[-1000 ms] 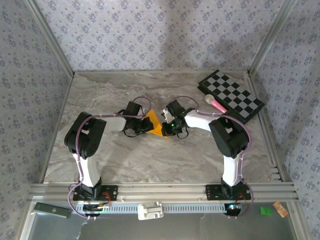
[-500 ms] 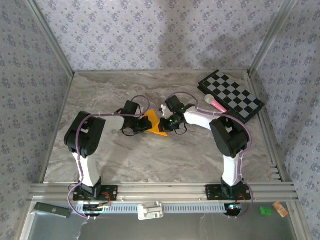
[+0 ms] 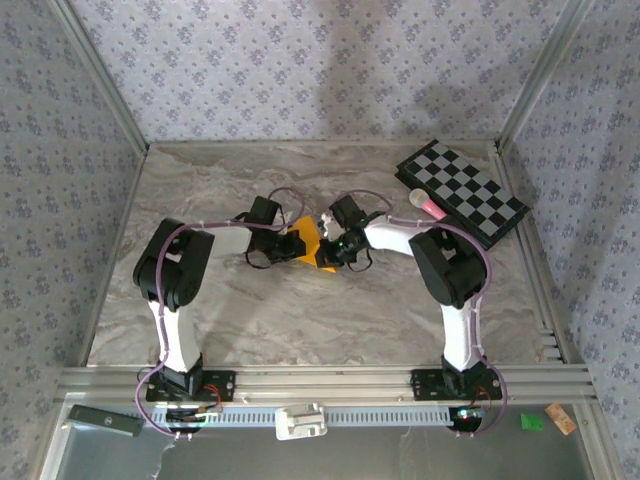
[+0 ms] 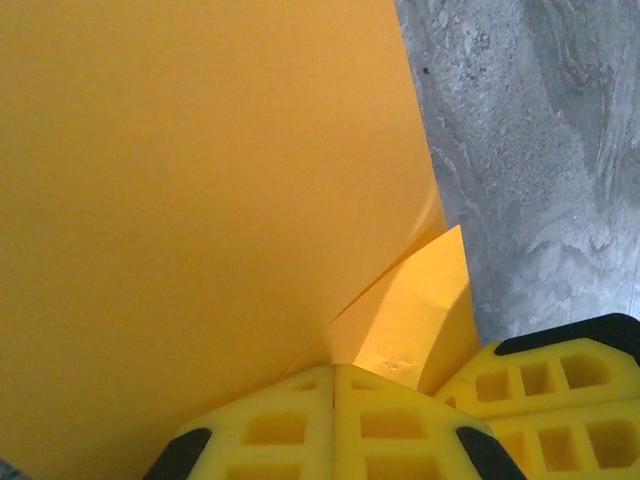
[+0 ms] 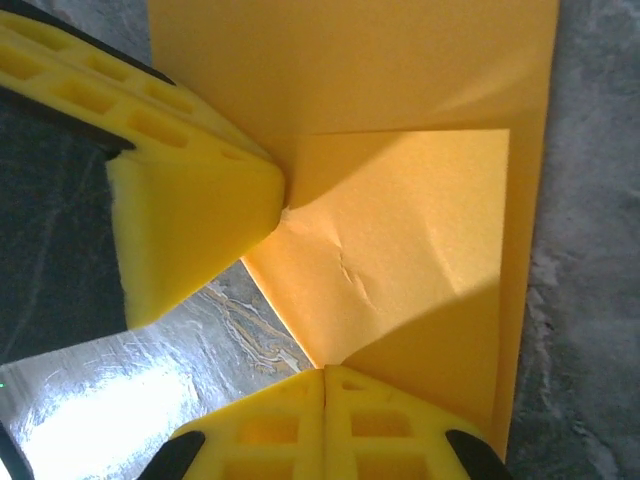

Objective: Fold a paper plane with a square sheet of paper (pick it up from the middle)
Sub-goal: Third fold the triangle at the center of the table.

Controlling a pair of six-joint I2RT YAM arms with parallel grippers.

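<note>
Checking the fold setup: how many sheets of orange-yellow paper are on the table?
1. The orange-yellow paper sheet, partly folded, lies mid-table between the left tool and the right tool. A second sheet beneath it could be hidden.

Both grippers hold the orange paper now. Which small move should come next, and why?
Probably the right gripper should press its folded flap flat toward the table. That flap of the orange paper stands half-creased, while the left gripper pinches the other side and holds the sheet steady.
</note>
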